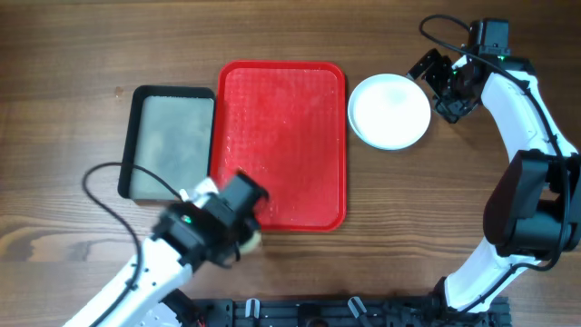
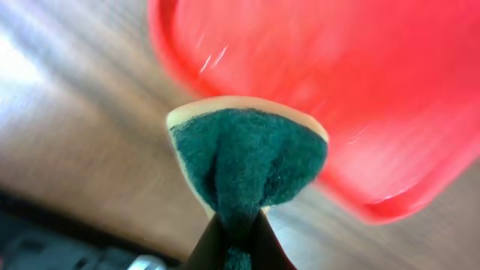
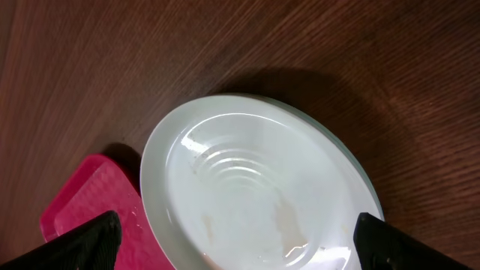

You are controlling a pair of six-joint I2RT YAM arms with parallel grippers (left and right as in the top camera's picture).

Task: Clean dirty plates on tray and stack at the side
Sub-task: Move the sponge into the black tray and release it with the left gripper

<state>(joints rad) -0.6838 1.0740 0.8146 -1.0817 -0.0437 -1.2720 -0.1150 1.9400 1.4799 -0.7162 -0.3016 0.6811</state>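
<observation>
Overhead view: my left arm [image 1: 195, 227] is motion-blurred and covers the lower left corner of the tray [image 1: 290, 136]. Left wrist view: the tray is blurred and cut off at the top and right edges; the left tool [image 2: 238, 229] hides the lower part of the sponge [image 2: 247, 161]. Right wrist view: the bottom edge cuts the white plate [image 3: 247, 195]; I cannot tell how many plates lie under it.

2 trays [image 1: 281, 136], 1 plate stack [image 1: 389, 111], 1 sponge [image 2: 247, 165]
</observation>
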